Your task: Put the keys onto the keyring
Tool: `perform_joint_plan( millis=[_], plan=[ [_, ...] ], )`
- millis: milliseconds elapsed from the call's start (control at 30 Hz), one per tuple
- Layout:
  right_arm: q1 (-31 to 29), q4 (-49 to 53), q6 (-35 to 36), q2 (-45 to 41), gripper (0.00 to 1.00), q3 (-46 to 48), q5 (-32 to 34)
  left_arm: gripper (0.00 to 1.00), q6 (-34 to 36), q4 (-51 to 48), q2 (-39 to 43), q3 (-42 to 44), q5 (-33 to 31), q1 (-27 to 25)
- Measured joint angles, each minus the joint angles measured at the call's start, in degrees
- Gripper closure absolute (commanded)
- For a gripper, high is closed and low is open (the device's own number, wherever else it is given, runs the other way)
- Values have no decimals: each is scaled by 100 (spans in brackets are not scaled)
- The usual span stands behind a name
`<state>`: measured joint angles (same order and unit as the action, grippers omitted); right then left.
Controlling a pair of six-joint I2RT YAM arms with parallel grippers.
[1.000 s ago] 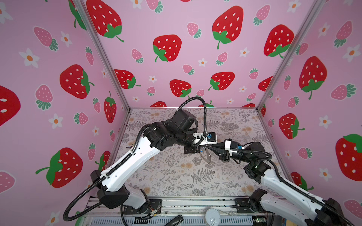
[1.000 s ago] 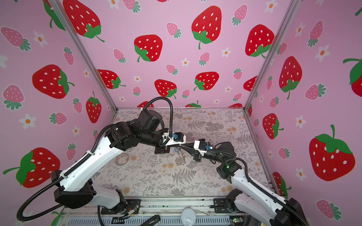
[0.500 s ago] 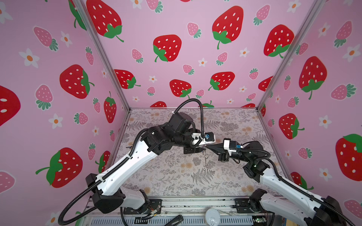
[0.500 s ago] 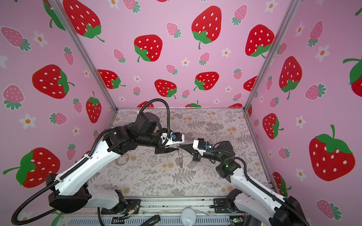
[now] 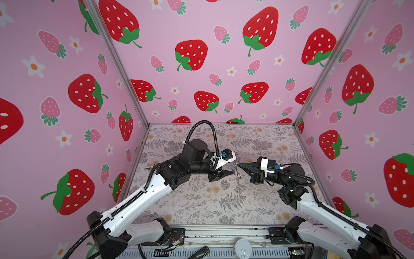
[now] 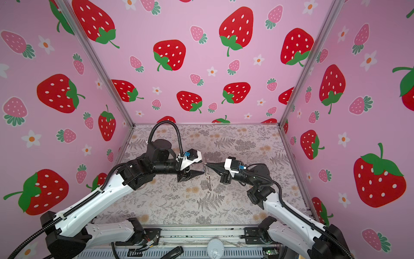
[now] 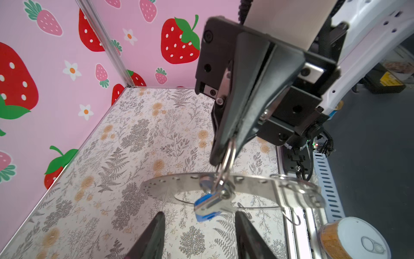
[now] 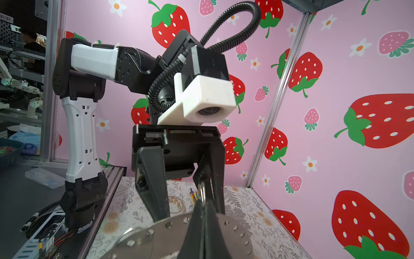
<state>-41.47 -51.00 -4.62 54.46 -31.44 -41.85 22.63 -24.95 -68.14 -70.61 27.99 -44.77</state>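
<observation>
Floral table (image 5: 201, 206) lies well below the keyring (image 7: 170, 183), which hangs in the air.

Risk: the whole load depends on one thin pinch. A slip there, or a knock from the left gripper (image 7: 199, 235), would likely drop it or set the key (image 7: 207, 205) swinging.

Finding: the right gripper (image 7: 224, 154) is fully closed on the small split ring (image 7: 229, 157) above the keyring. The key hangs from that ring, against the keyring's band. The left gripper stands about half open and empty, just beside the key, apparently not touching.
</observation>
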Motion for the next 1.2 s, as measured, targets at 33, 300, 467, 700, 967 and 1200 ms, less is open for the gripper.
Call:
perform_joint_plan(
  millis=[33, 300, 467, 700, 967, 1200],
  plan=[
    [0, -26, -11, 9, 100, 0, 0, 48, -42, 70, -15, 9, 59, 0],
    [0, -168, -136, 57, 100, 0, -68, 49, -293, 409, -212, 66, 269, 0],
    [0, -195, -142, 66, 100, 2, -92, 69, -330, 415, -323, 63, 374, 0],
    [2, -87, -48, 31, 100, 63, -90, 88, -249, 317, -358, 59, 411, 0],
    [90, 192, 153, -85, 100, 66, -87, 79, -81, 26, -339, 7, 389, 0],
    [116, 251, 170, -85, 100, 66, -105, 79, -33, -11, -262, 7, 356, 0]
  ],
)
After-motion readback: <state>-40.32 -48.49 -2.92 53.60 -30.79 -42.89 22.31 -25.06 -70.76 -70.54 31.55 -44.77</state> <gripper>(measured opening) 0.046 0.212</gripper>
